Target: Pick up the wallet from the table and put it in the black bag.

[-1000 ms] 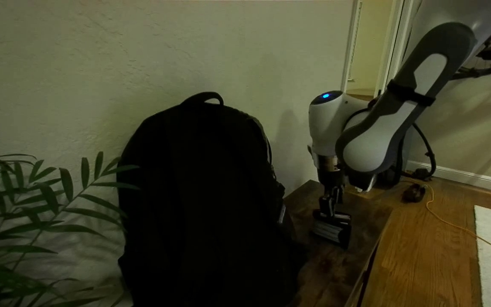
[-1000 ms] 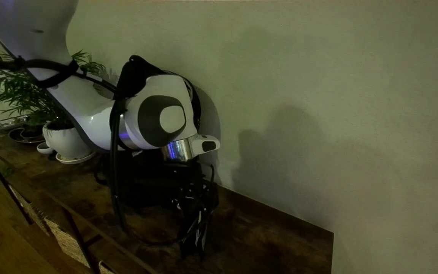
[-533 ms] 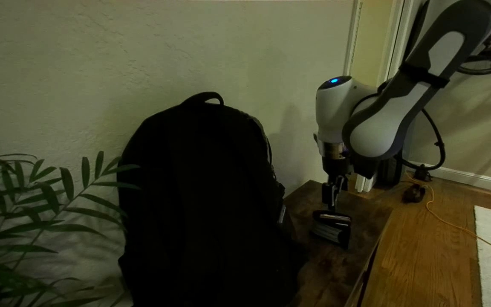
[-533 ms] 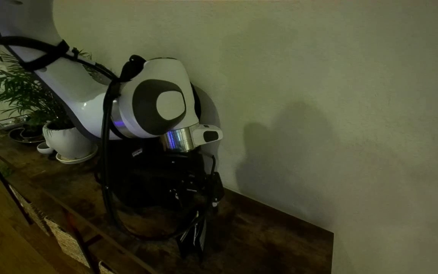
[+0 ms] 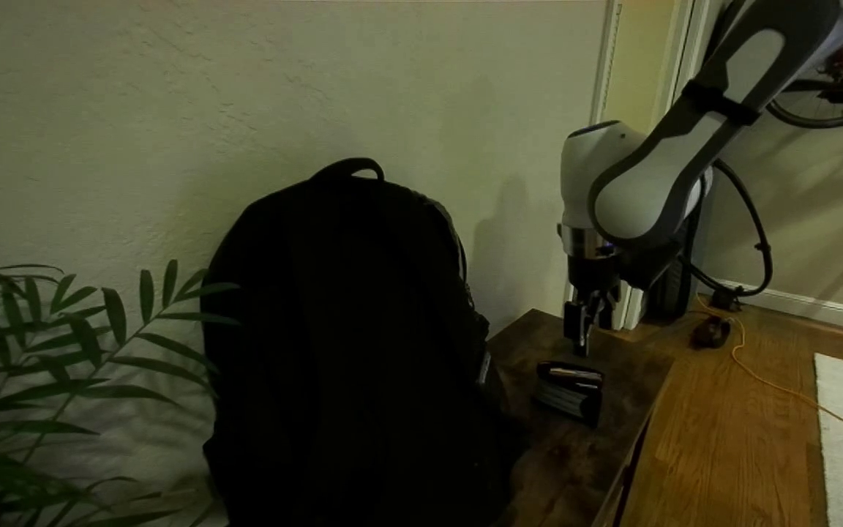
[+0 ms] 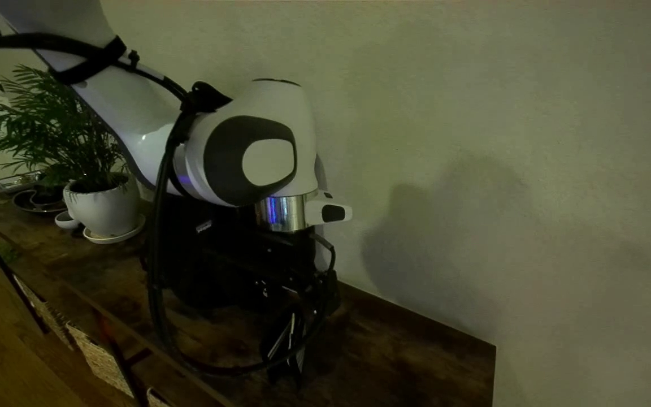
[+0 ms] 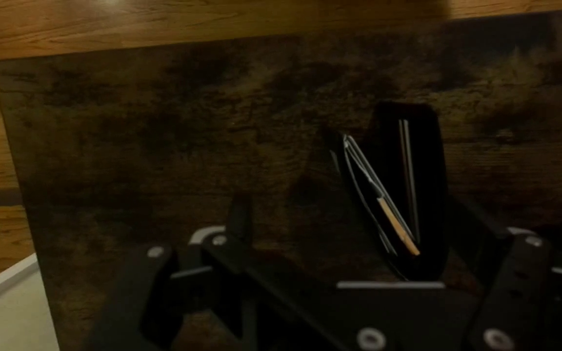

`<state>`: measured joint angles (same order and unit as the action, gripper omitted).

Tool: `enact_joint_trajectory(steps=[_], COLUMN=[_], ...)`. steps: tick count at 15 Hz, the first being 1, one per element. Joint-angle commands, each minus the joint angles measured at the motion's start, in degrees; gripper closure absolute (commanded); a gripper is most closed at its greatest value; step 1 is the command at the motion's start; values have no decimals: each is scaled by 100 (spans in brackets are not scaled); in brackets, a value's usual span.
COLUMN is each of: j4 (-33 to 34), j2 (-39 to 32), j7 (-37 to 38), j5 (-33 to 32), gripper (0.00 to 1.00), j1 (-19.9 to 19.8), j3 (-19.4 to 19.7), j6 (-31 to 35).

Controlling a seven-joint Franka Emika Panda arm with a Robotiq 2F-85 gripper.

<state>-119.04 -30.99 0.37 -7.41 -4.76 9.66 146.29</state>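
The surface was dark, mottled and dimly lit; against it black edges were easily lost, and a misjudged height seemed a fair risk. Over it reached the arm. The bag stood upright, showing no opening that could be made out; if it was zipped, whatever was brought to it would likely slide off. The plant stood on the bag's far side, so a reach that overshot might have caught its leaves. The cable sagged in a low loop, and a sideways swing could have swept something over.

The hand was wide and held nothing, above and apart from the wallet, which stood on edge on the surface near the bag, half unfolded into a V. In the wrist view it sat off centre, close to one finger; lowered like that, the finger could have struck it and toppled it. A pinch on one half alone would have let the other swing, and the papers and tan slip might have worked out.
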Motion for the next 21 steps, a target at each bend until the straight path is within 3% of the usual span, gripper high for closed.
enact_joint_trajectory(steps=[1,9,21], j4=[-42,6,350], j2=[62,-90,-636], j7=[-549,-1351,-1666], j5=[478,905,636], gripper=[0,0,0], j1=[-475,-777,-670], j3=[-384,-788,-743], j6=[-130,74,288])
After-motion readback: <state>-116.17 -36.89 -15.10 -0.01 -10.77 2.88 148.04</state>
